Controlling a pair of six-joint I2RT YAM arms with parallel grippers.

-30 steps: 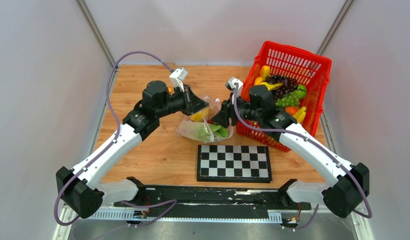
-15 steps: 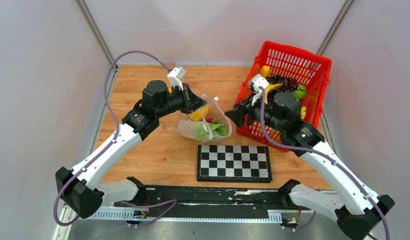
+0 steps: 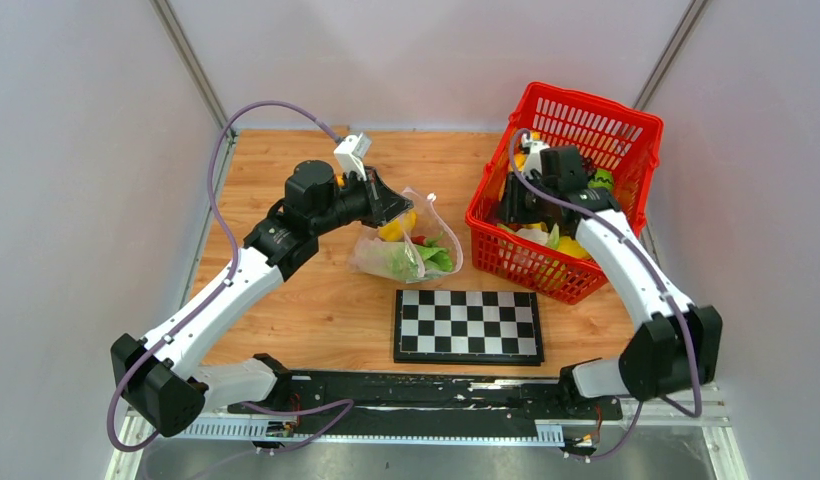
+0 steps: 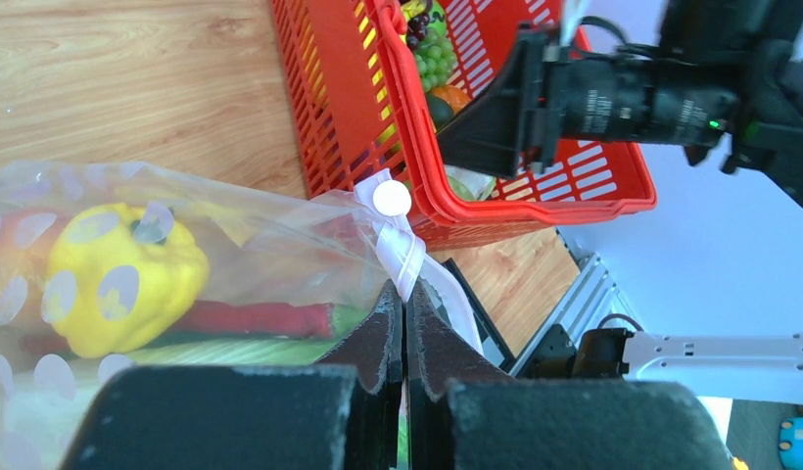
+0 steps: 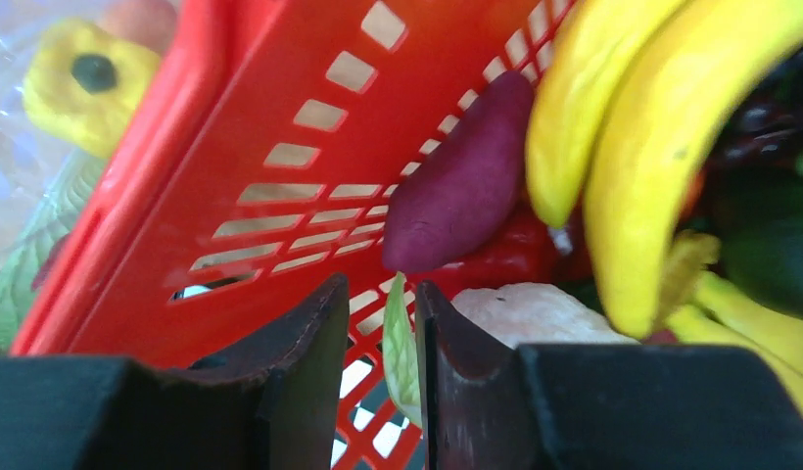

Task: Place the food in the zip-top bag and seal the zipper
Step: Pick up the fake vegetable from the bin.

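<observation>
Where the counter [image 3: 316, 300] meets the arm bases at the bottom of the top view, a chessboard [image 3: 467, 326] lies flat at lower centre. Just above it the zip-top bag [image 3: 386, 262] slumps on the wood, with a yellow pepper [image 4: 123, 279] and green lettuce [image 3: 426, 258] inside. The left hand [image 4: 404, 294] has its jaws pressed together on the bag's pale zipper [image 4: 402, 250]. Right of the bag stands the red mesh basket [image 3: 586, 115], its wall between the bag and the right hand [image 5: 383, 294]. That hand reaches inside with its jaws narrowly apart and a green leaf [image 5: 401, 352] beyond them. A purple piece [image 5: 461, 186] and bananas [image 5: 633, 147] crowd behind.
</observation>
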